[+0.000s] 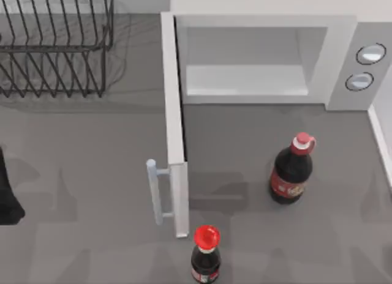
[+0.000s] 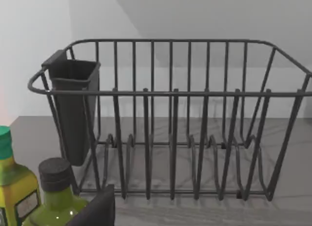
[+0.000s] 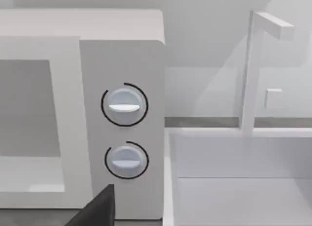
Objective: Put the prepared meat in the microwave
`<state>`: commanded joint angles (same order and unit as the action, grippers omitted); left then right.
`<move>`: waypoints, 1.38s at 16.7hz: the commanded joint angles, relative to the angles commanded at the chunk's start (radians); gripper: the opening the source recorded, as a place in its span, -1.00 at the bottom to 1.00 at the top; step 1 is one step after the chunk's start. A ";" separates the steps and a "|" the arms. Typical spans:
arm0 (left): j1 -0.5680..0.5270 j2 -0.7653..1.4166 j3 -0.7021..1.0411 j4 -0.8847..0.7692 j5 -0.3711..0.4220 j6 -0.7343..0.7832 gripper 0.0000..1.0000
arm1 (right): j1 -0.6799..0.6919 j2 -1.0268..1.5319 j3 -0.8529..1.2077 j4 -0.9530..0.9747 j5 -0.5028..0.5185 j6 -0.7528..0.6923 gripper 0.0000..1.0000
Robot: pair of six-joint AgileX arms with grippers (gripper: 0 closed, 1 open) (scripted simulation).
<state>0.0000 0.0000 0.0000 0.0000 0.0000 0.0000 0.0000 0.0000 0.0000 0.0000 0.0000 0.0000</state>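
Looking down, the microwave (image 1: 263,57) sits at the tabletop's far right edge, door (image 1: 174,131) swung wide, cavity bare, no meat visible; find it before reaching past the two bottles (image 1: 292,171). Left wrist view faces the rack (image 2: 170,119). Right wrist view faces the knobs (image 3: 124,105); whether either tool is spread or pressed together, I cannot tell.

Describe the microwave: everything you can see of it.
The microwave is a large white box at the table's back, right of the wire rack. Its side-hinged door stands fully open, swung toward the front, with a pale bar handle on its outer face. The cavity is bare. Two round black-ringed knobs sit stacked on its panel.
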 joint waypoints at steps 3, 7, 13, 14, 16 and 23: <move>0.000 0.000 0.000 0.000 0.000 0.000 1.00 | 0.001 0.013 0.011 -0.012 0.000 -0.013 1.00; 0.000 0.000 0.000 0.000 0.000 0.000 1.00 | 0.010 0.163 0.123 -0.139 0.001 -0.163 1.00; 0.000 0.000 0.000 0.000 0.000 0.000 1.00 | 0.033 0.679 0.393 -0.495 0.005 -0.621 1.00; 0.000 0.000 0.000 0.000 0.000 0.000 1.00 | 0.039 0.778 0.439 -0.560 0.005 -0.704 1.00; 0.000 0.000 0.000 0.000 0.000 0.000 1.00 | 0.050 0.963 0.528 -0.684 0.004 -0.859 1.00; 0.000 0.000 0.000 0.000 0.000 0.000 1.00 | 0.074 1.344 0.761 -0.961 0.002 -1.216 1.00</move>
<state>0.0000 0.0000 0.0000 0.0000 0.0000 0.0000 0.0738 1.3444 0.7606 -0.9614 0.0015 -1.2160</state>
